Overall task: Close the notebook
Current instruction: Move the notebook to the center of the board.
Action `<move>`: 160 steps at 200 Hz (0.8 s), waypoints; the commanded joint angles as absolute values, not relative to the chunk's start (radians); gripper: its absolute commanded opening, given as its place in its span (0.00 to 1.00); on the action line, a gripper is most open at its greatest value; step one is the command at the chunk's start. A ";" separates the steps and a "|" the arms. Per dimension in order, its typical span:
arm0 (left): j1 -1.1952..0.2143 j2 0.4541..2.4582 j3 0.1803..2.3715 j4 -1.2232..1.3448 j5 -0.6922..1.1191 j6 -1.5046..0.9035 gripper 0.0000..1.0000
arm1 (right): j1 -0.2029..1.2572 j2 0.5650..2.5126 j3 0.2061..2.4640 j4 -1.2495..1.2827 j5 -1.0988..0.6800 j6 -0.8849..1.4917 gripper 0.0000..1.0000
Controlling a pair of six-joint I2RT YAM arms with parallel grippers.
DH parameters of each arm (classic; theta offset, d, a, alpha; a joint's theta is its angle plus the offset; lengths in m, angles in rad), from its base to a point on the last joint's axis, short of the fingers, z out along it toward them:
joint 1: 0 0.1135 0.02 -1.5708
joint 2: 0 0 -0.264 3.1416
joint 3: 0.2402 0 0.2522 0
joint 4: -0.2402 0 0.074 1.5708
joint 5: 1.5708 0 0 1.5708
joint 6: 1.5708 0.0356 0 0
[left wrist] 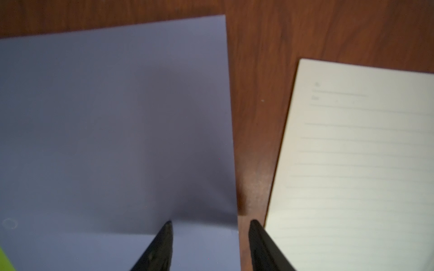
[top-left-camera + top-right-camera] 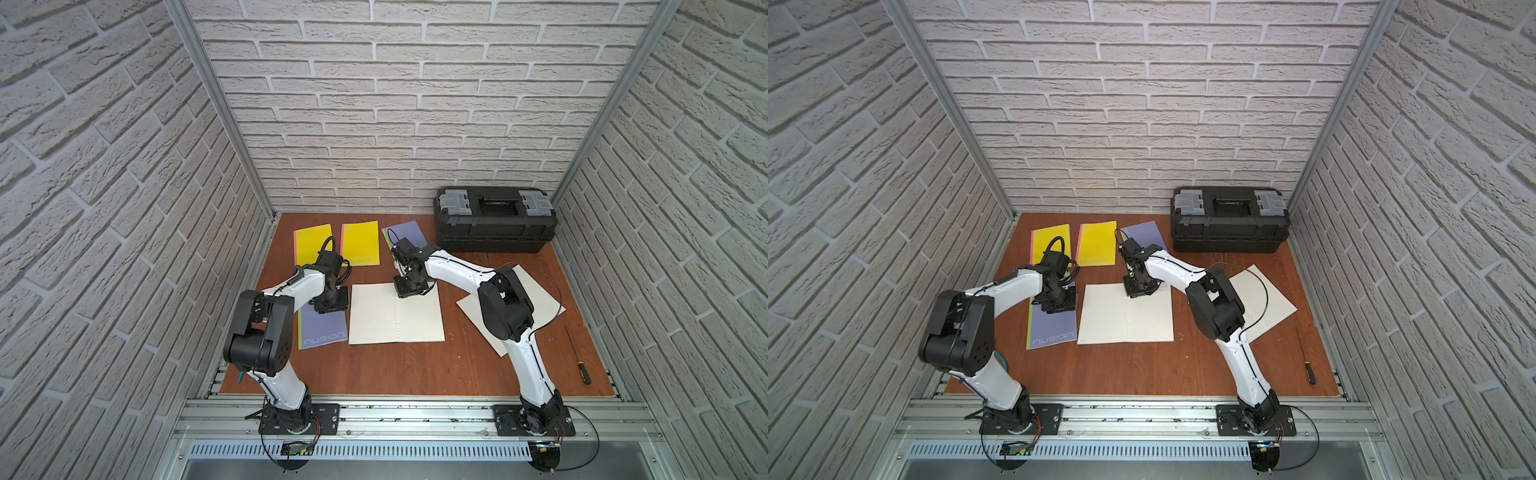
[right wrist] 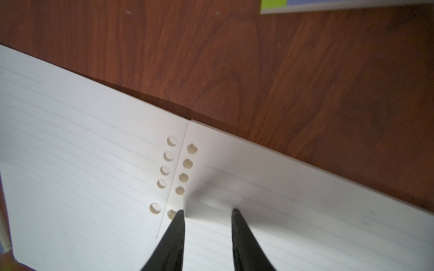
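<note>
In both top views: notebook spread flat in the middle of the table, both lined pages up, so by the look of it nothing of the closing done yet. Right gripper down at the far end of its centre fold; left gripper beside it, over a closed purple nusign notebook. Second open notebook partly under the right arm, screwdriver near the table's right edge. Only container: black toolbox at the back right, lid down, contents hidden. Left wrist view: left gripper with jaws apart and empty, one tip on the purple cover, the other over bare wood just short of the lined page. Right wrist view: right gripper likewise parted and empty, tips at the page just beside the punched holes; touching or just above, impossible to tell. Left to do, judging from this: catch one half by an edge, lift, fold over onto the other.
</note>
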State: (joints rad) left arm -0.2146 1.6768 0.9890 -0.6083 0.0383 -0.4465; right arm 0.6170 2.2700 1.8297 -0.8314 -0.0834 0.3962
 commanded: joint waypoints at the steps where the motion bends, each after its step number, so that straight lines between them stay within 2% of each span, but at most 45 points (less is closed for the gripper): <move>1: -0.219 1.668 0.989 -0.648 0.011 -0.463 0.53 | 0.593 2.309 1.816 -0.894 -0.044 0.374 0.35; 103: -0.224 1.586 1.001 -0.612 0.098 -0.488 0.57 | 0.597 2.155 1.742 -0.830 -0.110 0.380 0.40; 160: -0.247 1.557 0.965 -0.547 0.160 -0.523 0.59 | 0.610 2.021 1.612 -0.790 -0.104 0.408 0.43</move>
State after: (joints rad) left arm -0.2291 1.5845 0.9878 -0.5900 0.1177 -0.4995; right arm 0.5995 2.1136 1.6573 -0.8104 -0.1093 0.3893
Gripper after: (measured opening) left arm 0.587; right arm 0.426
